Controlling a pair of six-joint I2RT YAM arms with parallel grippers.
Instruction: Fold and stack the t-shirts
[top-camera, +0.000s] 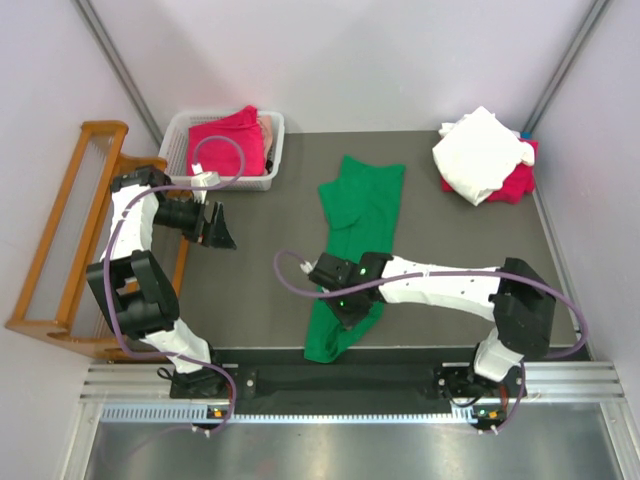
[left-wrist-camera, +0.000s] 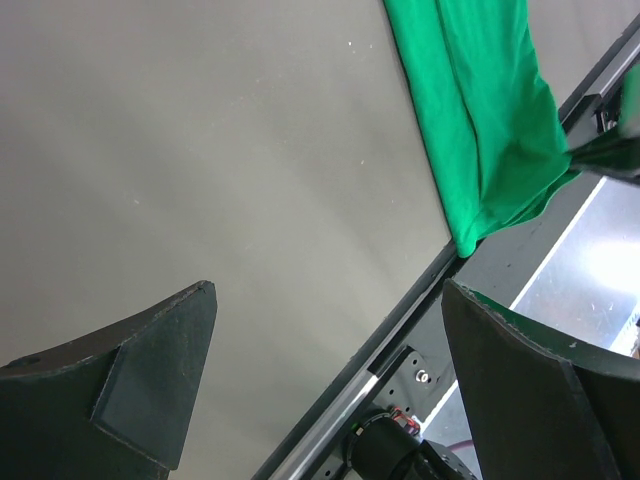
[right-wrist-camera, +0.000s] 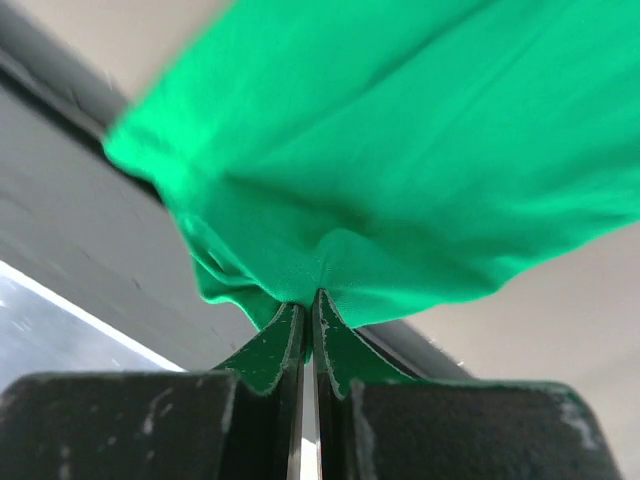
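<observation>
Near edge: right gripper (right-wrist-camera: 308, 302), jaws pinched shut on the hem of the bright green cloth t-shirt (top-camera: 362, 200). The shirt lies lengthwise mid-table with its near end bunched. Left gripper (left-wrist-camera: 328, 292) hangs over bare tabletop at left, jaws wide, empty.

Far right: folded white t-shirt (top-camera: 480, 150) on a crimson t-shirt (top-camera: 518, 182). Far left: white slatted plastic basket (top-camera: 180, 130) holding more crimson shirts (top-camera: 232, 135).

Step, likely: folding the green one. The next move calls for carrying the hem toward the collar, kept level.
</observation>
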